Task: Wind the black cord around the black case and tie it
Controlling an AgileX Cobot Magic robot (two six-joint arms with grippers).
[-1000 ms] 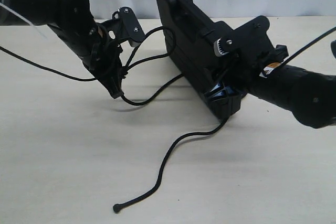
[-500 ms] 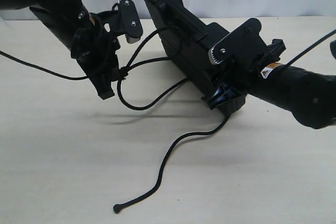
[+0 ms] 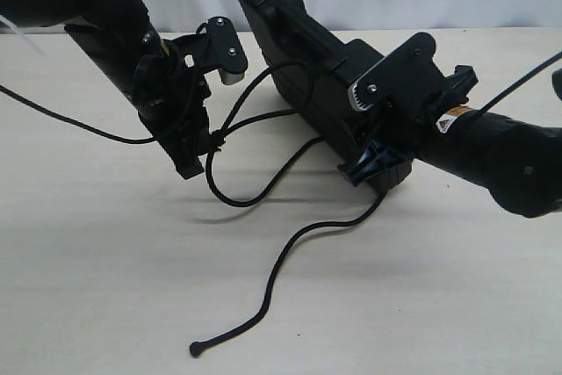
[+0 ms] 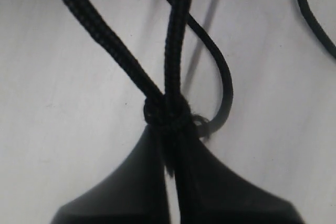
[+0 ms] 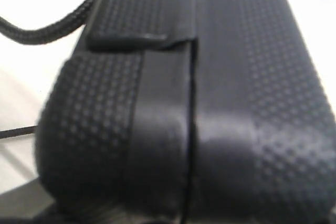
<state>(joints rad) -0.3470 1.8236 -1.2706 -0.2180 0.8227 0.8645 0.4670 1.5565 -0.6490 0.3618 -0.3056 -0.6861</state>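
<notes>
A pale wooden table (image 3: pixel 105 287) is seen in front of a plain white backdrop. Over its far half the black case (image 3: pixel 299 59) is held on edge and tilted, with its ribbed face turned toward the left arm; whether it touches the table cannot be told. Its near lower corner is clamped between the fingers of the right gripper (image 3: pixel 373 162); in the right wrist view the frame is filled by the case's dimpled edge (image 5: pixel 220 103). The black cord (image 3: pixel 281 256) is pinched at its small frayed knot (image 4: pixel 165 111) by the closed fingers of the left gripper (image 4: pixel 170 153), just left of the case. From the knot, 2 strands are led up to the case, 1 slack loop hangs beneath, and a loose length is trailed across the table to the knobbed tip (image 3: pixel 194 349) near the front edge.
</notes>
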